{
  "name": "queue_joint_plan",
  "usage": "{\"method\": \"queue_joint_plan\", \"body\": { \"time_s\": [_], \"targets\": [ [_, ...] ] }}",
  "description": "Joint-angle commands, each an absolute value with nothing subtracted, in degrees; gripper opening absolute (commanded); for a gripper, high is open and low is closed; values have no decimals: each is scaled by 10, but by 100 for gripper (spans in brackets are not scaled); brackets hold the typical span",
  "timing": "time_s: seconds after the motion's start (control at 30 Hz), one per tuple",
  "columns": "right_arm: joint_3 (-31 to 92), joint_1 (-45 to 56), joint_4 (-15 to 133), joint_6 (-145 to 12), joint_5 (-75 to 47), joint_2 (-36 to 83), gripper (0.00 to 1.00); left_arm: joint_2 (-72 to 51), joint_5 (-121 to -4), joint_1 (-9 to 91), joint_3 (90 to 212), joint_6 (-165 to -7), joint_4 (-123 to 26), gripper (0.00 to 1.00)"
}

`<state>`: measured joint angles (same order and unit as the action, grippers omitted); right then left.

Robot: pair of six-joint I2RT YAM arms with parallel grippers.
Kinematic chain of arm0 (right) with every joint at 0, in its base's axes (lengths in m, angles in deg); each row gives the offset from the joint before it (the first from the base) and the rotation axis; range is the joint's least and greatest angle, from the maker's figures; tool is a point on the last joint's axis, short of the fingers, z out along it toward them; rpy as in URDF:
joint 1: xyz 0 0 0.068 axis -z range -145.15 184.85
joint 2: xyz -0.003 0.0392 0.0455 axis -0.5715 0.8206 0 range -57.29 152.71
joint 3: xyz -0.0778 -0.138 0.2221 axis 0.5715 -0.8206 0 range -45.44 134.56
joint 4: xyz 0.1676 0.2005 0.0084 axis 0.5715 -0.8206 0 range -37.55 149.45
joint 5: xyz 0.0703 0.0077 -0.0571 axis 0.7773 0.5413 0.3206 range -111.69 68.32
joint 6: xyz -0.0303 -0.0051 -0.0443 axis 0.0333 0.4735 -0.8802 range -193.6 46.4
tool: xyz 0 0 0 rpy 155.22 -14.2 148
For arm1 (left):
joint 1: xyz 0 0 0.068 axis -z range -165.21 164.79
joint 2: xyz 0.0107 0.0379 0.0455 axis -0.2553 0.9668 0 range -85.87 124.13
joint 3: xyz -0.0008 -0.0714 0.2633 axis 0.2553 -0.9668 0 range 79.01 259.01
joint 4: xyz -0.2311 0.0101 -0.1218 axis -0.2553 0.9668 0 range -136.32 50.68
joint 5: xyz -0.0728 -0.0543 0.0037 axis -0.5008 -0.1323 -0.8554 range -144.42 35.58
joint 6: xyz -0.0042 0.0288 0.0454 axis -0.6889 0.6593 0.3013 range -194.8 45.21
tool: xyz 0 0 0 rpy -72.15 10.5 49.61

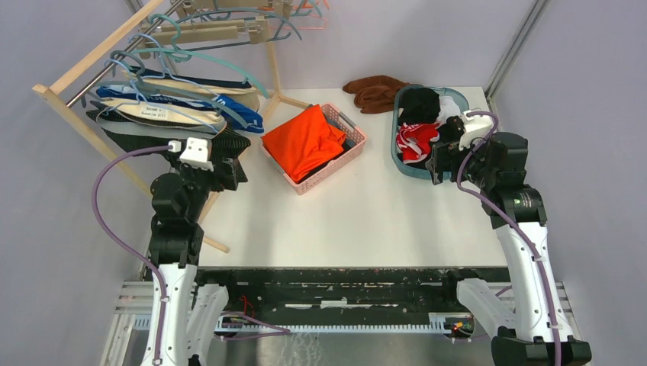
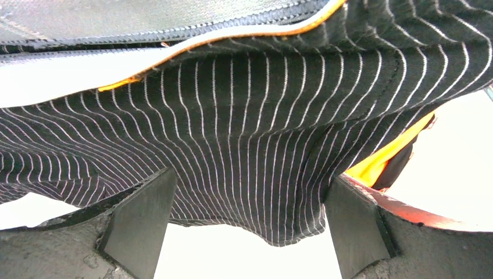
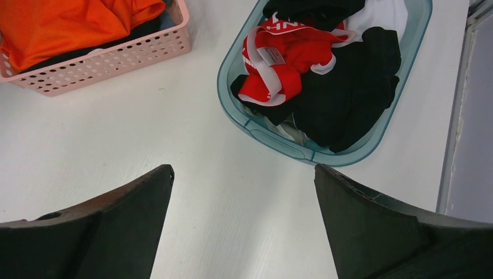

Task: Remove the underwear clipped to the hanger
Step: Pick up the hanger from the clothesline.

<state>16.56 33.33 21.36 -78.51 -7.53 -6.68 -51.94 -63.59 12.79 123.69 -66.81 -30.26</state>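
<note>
Left gripper (image 2: 250,197) first: jaws wide apart, empty, sitting right under a black pinstriped fabric brief (image 2: 250,116) hung on the wooden rack (image 1: 76,67) off the table's (image 1: 366,221) far-left corner. Looks soft, light, floppy, so I'd pinch the dangling hem and tug gently. Right gripper (image 3: 244,186) is spread open too, empty, by the right edge. Roughly four briefs (image 1: 164,114) on the rack, hard to count; one pink perforated basket (image 1: 351,130), one teal oval tub (image 1: 396,145).

Pink basket (image 1: 336,165) holding orange garment (image 1: 305,141), brown cloth (image 1: 375,91), teal tub (image 3: 273,141)
</note>
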Motion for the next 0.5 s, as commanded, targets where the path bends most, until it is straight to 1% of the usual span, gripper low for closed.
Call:
{"method": "queue_joint_plan", "body": {
  "time_s": [0.0,0.47],
  "targets": [
    [165,336,250,-778,-54,-78,100,-526,-655,122,1239,-694,-339,99],
    [162,337,260,-780,-48,-77,100,-529,-660,121,1244,-697,-339,99]
  ]
}}
